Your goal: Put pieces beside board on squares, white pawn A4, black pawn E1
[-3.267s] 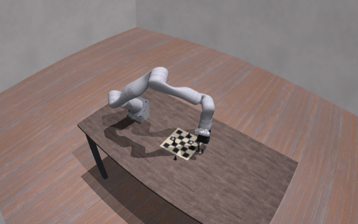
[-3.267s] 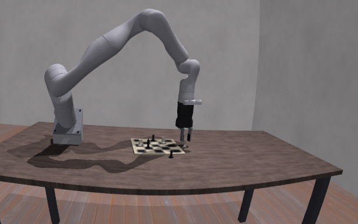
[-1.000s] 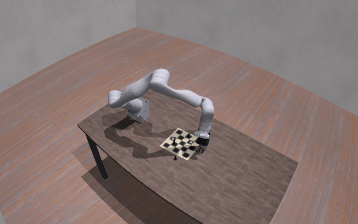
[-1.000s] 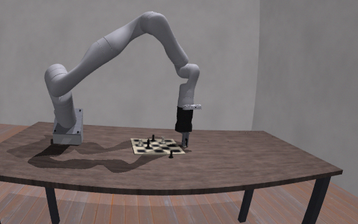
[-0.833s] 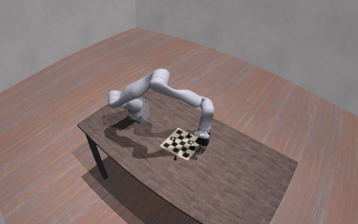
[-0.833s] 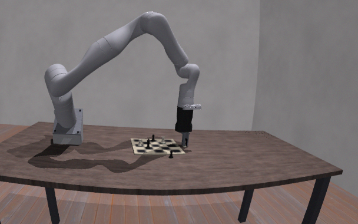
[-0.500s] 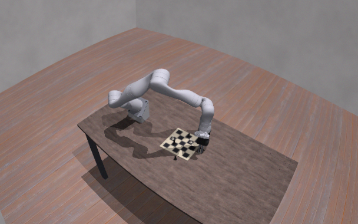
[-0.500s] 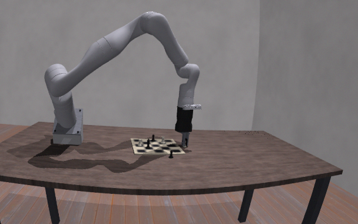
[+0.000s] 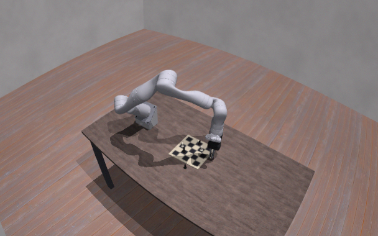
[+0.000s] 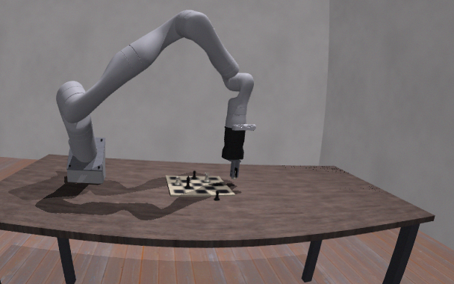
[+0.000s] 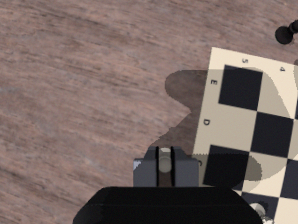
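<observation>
My gripper [image 9: 211,156] [image 10: 234,173] [image 11: 164,160] is shut on the white pawn [image 11: 164,169], a pale piece that shows between the fingers in the wrist view. It hangs just above the table, right next to the chessboard's [image 9: 173,154] [image 10: 199,194] [image 11: 216,119] edge. The black pawn [image 9: 184,167] [image 10: 216,195] [image 11: 286,34] stands upright on the table beside another edge of the board. In the top and exterior views the white pawn is too small to make out.
On the board stand two black pieces [image 10: 188,182] [image 10: 194,174] and two white pieces [image 10: 177,181] [image 10: 206,176]. The arm's base [image 9: 147,116] [image 10: 86,168] sits at the table's far end. The table [image 9: 244,186] extends wide past the board.
</observation>
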